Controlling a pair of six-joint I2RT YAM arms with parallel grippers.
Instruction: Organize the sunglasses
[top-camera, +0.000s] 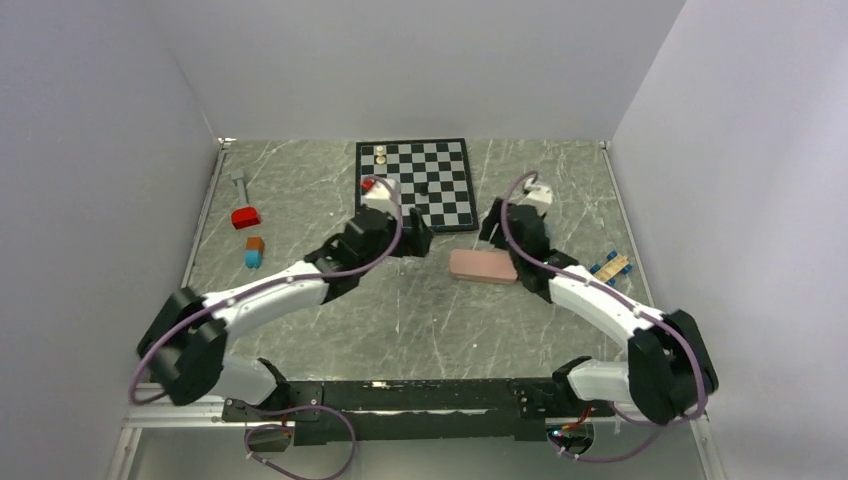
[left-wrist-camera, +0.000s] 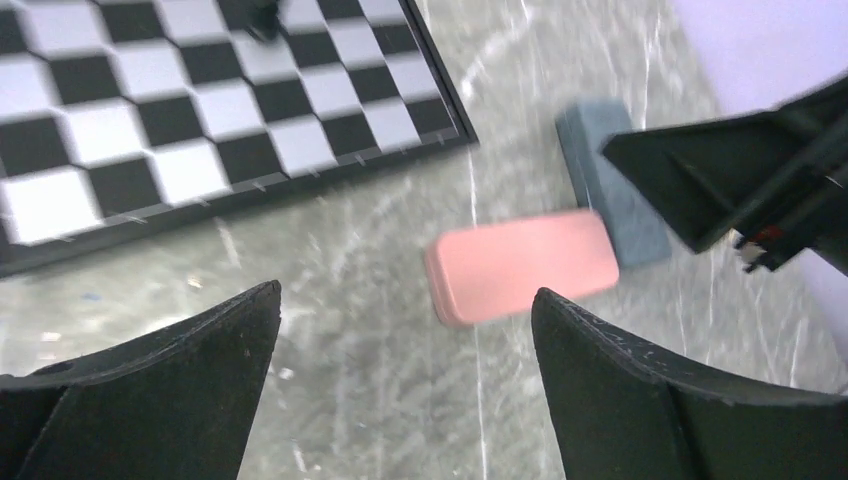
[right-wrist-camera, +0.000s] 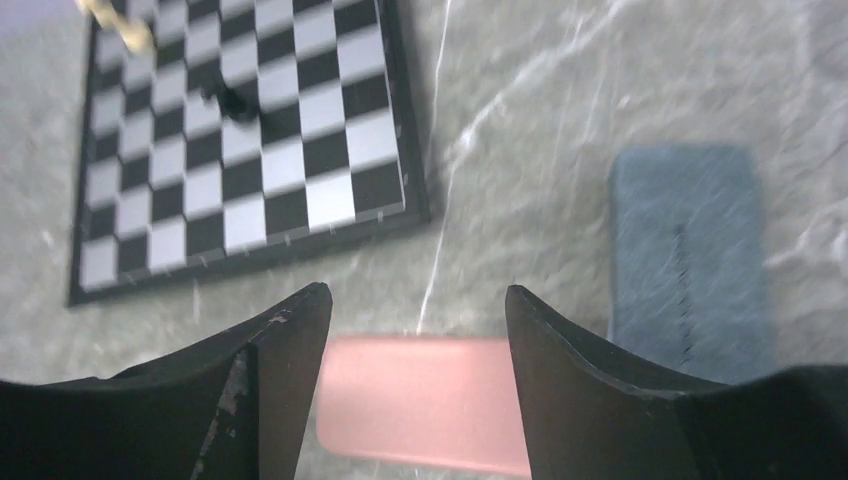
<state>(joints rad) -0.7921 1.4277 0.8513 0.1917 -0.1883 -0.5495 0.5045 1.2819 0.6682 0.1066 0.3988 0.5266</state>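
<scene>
Peeking between the right claw's (right-wrist-camera: 418, 292) spread fingers (right-wrist-camera: 285, 345) lies the pink case (right-wrist-camera: 420, 400).

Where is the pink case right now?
Top view, right of centre: the pink case lies just this side of the chessboard, beside the grey-blue case.

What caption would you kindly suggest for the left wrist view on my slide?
Open left pincer above a pink case lying beside a grey-blue case, near a corner of the chessboard.

Black-and-white checked chessboard (top-camera: 420, 185) on a grey-green, white-veined tabletop (top-camera: 400, 320). A pink case (top-camera: 482, 266), grey-blue case (right-wrist-camera: 685, 250), red block (top-camera: 245, 217) at far left. The left tool (left-wrist-camera: 405, 295) and right tool (right-wrist-camera: 417, 291) are black.
</scene>
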